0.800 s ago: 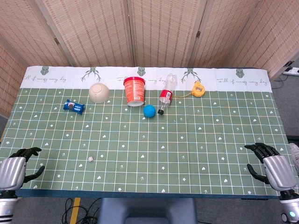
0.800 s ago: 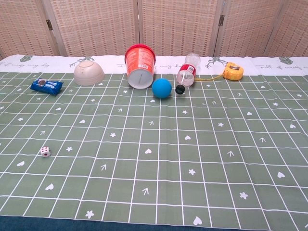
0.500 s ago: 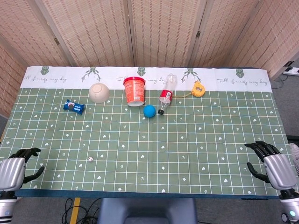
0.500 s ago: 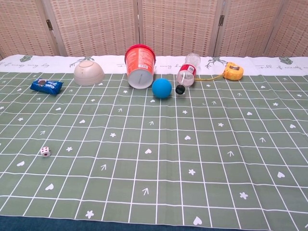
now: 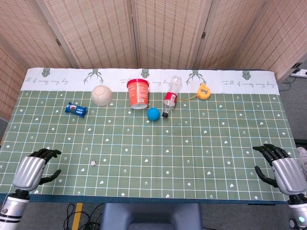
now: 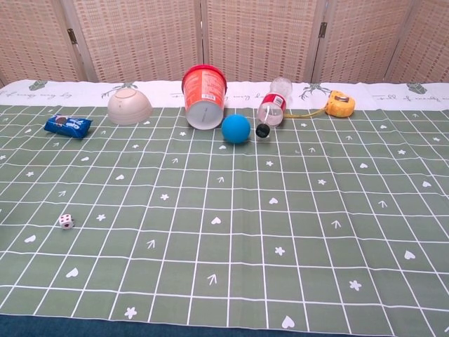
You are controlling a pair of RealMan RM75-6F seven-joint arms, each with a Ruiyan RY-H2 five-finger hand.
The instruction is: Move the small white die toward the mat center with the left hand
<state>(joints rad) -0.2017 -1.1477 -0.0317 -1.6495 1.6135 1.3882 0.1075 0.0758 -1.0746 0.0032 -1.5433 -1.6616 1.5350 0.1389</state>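
The small white die lies on the green grid mat near its front left; the chest view shows the die at the left. My left hand hovers at the mat's front left corner, left of the die and apart from it, fingers apart and holding nothing. At the front right corner my right hand is open and empty. Neither hand appears in the chest view.
Along the back of the mat lie a blue snack packet, an upturned cream bowl, a red tub, a blue ball, a toppled plastic bottle and a yellow tape measure.
My left hand has moved right, onto the mat's corner and closer to the die. The right hand has barely shifted. The die has not moved.
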